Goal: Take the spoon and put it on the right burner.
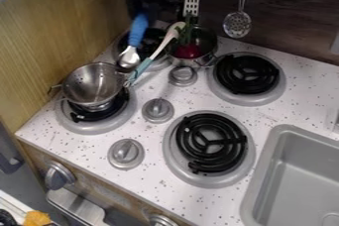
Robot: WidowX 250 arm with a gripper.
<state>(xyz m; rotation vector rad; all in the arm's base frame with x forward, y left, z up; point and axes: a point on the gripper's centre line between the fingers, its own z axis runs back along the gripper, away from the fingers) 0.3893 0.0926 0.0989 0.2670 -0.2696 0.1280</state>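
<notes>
At the upper left, the dark gripper (pixel 140 9) is over the back left burner, shut on the top of the spoon's blue handle. The spoon (pixel 138 31) hangs steeply, with its metal bowl lowest, near the burner's front rim. On the right side of the stove are two black coil burners with nothing on them: the back right burner (pixel 239 74) and the front right burner (pixel 204 153).
A metal colander (pixel 86 85) sits on the front left burner. Beside the spoon leans a teal and white utensil (pixel 157 51); a pot (pixel 209 46) holds a red and green item. A grey sink (pixel 265 170) is at right, and a slotted ladle (pixel 237 24) hangs behind.
</notes>
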